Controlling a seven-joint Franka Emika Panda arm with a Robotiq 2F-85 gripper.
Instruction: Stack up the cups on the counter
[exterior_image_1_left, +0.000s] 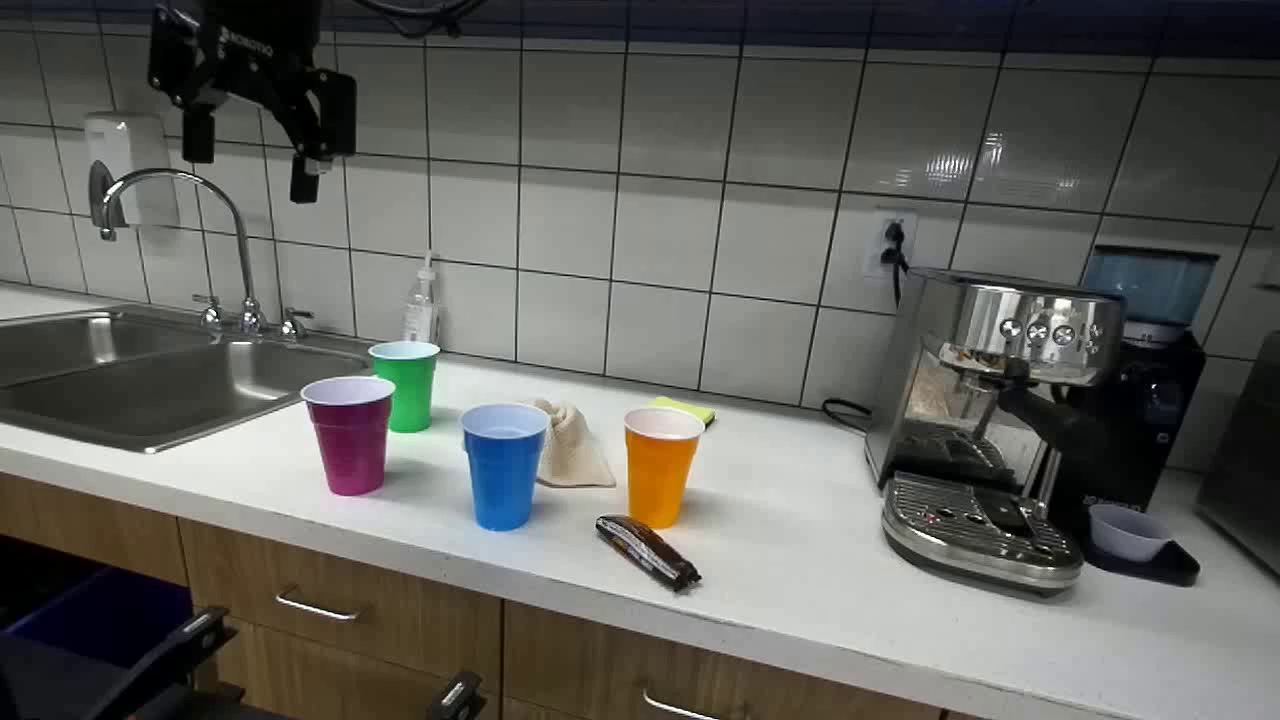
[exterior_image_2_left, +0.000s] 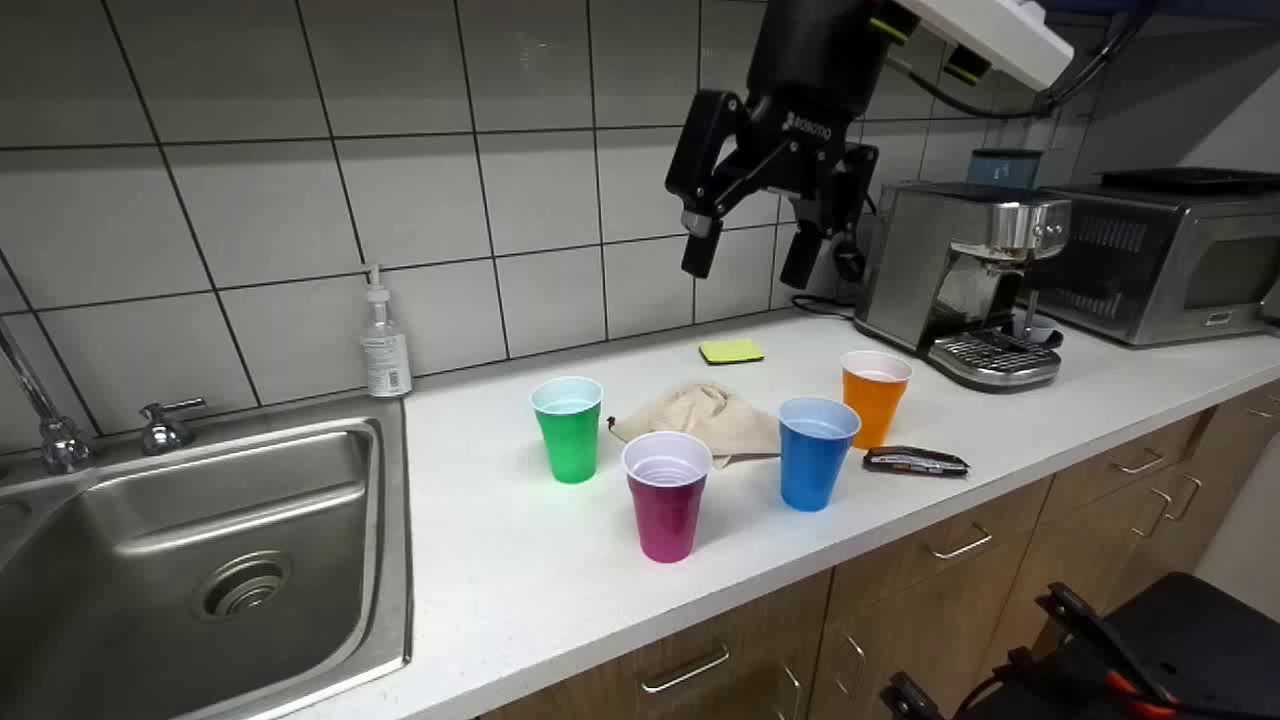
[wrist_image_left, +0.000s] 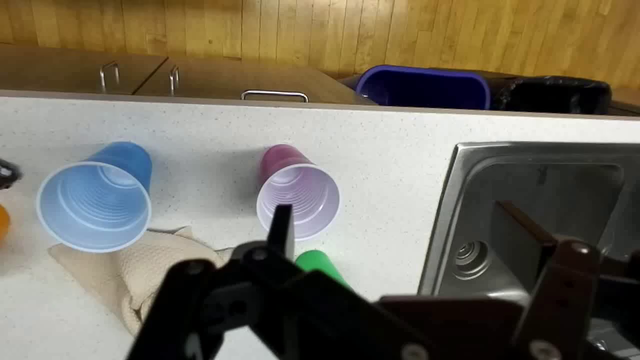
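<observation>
Tapered plastic, speckled counter
Green cup and purple cup were set nearest the steel sink, blue cup and orange cup farther; the Robotiq gripper was held higher, jaws apart.

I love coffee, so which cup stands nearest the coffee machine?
The orange cup; the purple cup, green cup and blue cup stand farther from the coffee machine.

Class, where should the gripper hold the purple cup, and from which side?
The purple cup is probably best pinched at the rim, from above: it stands upright, mouth open, so the open gripper could straddle its wall. Choose the part nearest the front of the counter, away from the green cup.
</observation>
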